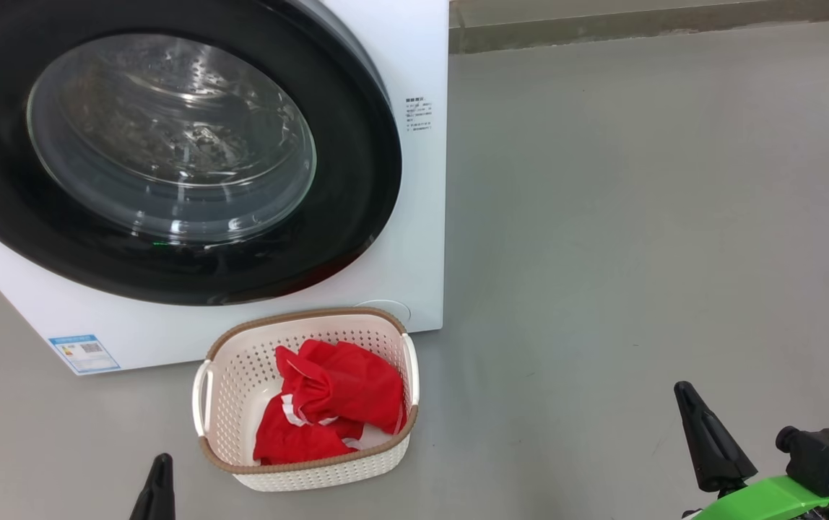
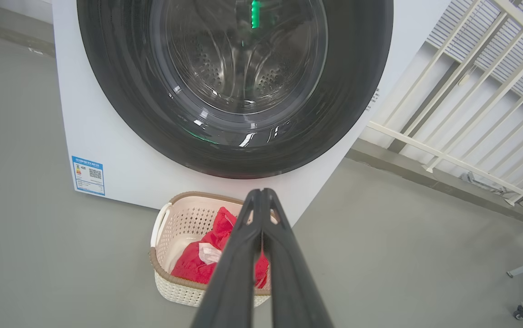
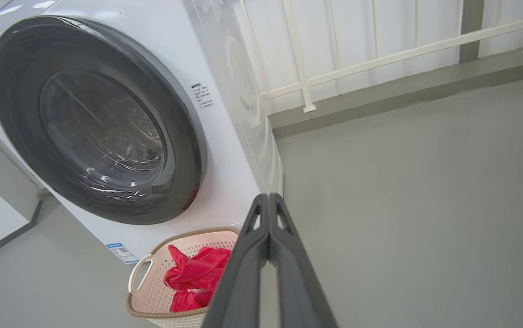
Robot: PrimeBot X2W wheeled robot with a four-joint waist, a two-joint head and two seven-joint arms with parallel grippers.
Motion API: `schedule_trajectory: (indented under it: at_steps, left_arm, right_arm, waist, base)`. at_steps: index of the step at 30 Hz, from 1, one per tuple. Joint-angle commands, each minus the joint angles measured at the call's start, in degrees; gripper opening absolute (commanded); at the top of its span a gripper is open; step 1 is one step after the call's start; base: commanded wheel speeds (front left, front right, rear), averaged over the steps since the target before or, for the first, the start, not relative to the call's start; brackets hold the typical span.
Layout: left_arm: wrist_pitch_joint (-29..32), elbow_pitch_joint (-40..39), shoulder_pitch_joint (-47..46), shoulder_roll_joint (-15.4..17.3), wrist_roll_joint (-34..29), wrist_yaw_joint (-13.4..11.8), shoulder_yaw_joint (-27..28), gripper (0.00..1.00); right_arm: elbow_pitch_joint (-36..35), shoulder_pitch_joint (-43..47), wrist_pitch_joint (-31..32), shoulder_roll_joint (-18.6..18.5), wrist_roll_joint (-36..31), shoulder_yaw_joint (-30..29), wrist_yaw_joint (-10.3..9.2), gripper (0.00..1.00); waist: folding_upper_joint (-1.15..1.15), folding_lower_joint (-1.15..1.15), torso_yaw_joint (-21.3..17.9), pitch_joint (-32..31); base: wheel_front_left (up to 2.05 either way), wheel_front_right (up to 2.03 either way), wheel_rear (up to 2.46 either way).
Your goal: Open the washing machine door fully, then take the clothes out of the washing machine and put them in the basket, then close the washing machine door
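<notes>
The washing machine (image 1: 418, 217) stands on the grey floor (image 1: 638, 217), and the washing machine door (image 1: 360, 180) is shut flat against its front, the black rim glossy and the steel drum showing dimly through the bulging glass. Just in front of the machine's lower edge, towards its right corner, sits the basket (image 1: 237, 383), upright on the floor. The clothes (image 1: 335, 404) lie inside it in a crumpled red heap with bits of white trim showing (they cover much of the bottom and lean towards the right wall). A small blue label sticker (image 1: 84, 352) sits low on the machine's front, to the left of the basket. The left gripper (image 2: 261, 193) hangs in the air on the near side of the basket, its two dark fingers pressed together with nothing between them. The right gripper (image 3: 269, 197) is off to the right over bare floor, well apart from the basket, its fingers likewise closed tight on nothing. Behind the machine runs a white railing (image 3: 380, 50).
</notes>
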State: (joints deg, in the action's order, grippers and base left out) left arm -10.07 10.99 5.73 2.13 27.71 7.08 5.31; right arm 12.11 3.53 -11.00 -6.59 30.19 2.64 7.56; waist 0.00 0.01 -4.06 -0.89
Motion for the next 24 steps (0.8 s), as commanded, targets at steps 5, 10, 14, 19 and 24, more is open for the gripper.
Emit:
schedule_trajectory:
  at_steps: [5,10,14,19,24]
  left_arm:
    - [1.1,-1.0,-3.0,0.6,4.1,0.1,0.5,0.0]
    - [1.9,-0.8,-3.5,0.6,7.3,0.1,0.5,0.0]
    - [2.5,-0.6,-3.9,0.6,9.8,0.1,0.5,0.0]
    - [3.4,-0.4,-4.3,0.6,13.0,0.1,0.6,0.0]
    - [4.2,-0.2,-4.8,0.6,16.3,0.2,0.6,0.0]
  right_arm:
    - [-1.0,-2.8,0.9,-0.4,4.1,-0.6,-0.02,0.0]
    - [-0.9,-3.2,1.6,-0.2,7.3,-0.9,-0.02,0.0]
    - [-0.8,-3.5,2.2,-0.1,9.9,-1.2,-0.02,0.0]
    - [-0.6,-3.8,3.0,0.0,13.0,-1.5,-0.03,0.0]
    - [-0.5,-4.2,3.8,0.1,16.2,-1.9,-0.03,0.0]
  waist:
    - [0.0,-0.01,0.2,0.1]
    - [0.0,-0.01,0.4,0.1]
    - [0.0,-0.01,0.6,0.2]
    - [0.0,-0.01,0.8,0.2]
    - [0.0,-0.01,1.0,0.3]
  base:
    - [0.0,0.0,0.0]
    - [0.0,0.0,0.0]
    - [0.0,0.0,0.0]
    - [0.0,0.0,0.0]
    - [0.0,0.0,0.0]
